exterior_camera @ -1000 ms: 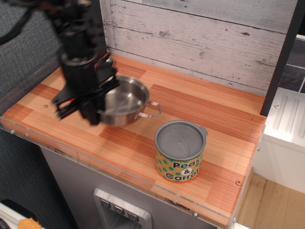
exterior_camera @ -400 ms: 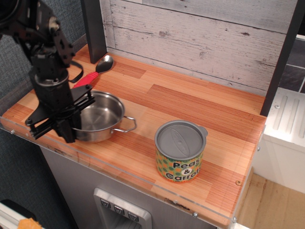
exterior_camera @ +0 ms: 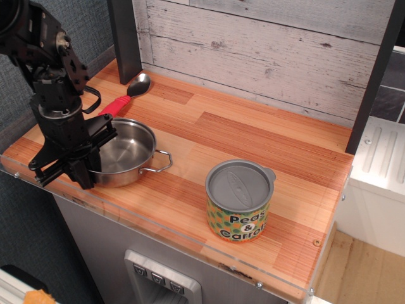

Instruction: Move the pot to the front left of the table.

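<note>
Stainless steel gleams on the pot (exterior_camera: 125, 154), which sits on the wooden surface (exterior_camera: 253, 136) toward its 8 o'clock corner, close to the clear front edge strip. One wire loop handle points toward 3 o'clock. The black fingers (exterior_camera: 71, 161) cover the pot's rim at its 9 o'clock side; whether they are clenched on it or released, I cannot tell. A spoon (exterior_camera: 124, 96) with a red handle lies just beyond the pot at 12 o'clock. A grey-lidded can (exterior_camera: 240, 200) stands well apart from the pot at about 4 o'clock.
</note>
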Tool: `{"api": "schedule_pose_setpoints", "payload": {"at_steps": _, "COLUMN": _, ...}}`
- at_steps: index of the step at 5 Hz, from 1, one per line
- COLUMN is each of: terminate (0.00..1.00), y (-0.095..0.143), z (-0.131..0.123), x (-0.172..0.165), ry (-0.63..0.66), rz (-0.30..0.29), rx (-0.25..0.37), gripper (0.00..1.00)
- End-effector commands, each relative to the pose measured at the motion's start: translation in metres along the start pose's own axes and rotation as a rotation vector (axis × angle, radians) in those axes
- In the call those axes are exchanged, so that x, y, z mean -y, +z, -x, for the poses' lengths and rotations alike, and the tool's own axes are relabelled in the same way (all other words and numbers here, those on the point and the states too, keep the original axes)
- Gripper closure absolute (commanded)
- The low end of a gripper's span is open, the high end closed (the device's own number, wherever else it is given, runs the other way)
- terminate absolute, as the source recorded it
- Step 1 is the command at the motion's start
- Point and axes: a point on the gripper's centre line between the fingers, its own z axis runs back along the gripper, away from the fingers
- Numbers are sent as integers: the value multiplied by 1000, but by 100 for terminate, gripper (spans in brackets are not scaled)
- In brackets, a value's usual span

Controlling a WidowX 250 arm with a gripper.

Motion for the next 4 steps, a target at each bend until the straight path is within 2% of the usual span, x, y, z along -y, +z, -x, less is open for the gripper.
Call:
{"api": "schedule_pose_setpoints", "payload": {"at_steps": 1, "terminate": 0, "y": 7, "z": 2, "x": -8, "ry": 16, "rz": -20, "rx": 2, "gripper": 0}}
{"api": "schedule_pose_setpoints", "payload": {"at_steps": 3, "terminate": 0, "y": 26, "z": 0, "x": -12, "ry": 53, "rz": -36, "rx": 17, "gripper": 0}}
{"api": "schedule_pose_setpoints", "payload": {"at_steps": 4, "terminate": 0, "y": 45, "z": 2, "x": -12, "ry": 57, "rz": -68, "rx": 34, "gripper": 0}}
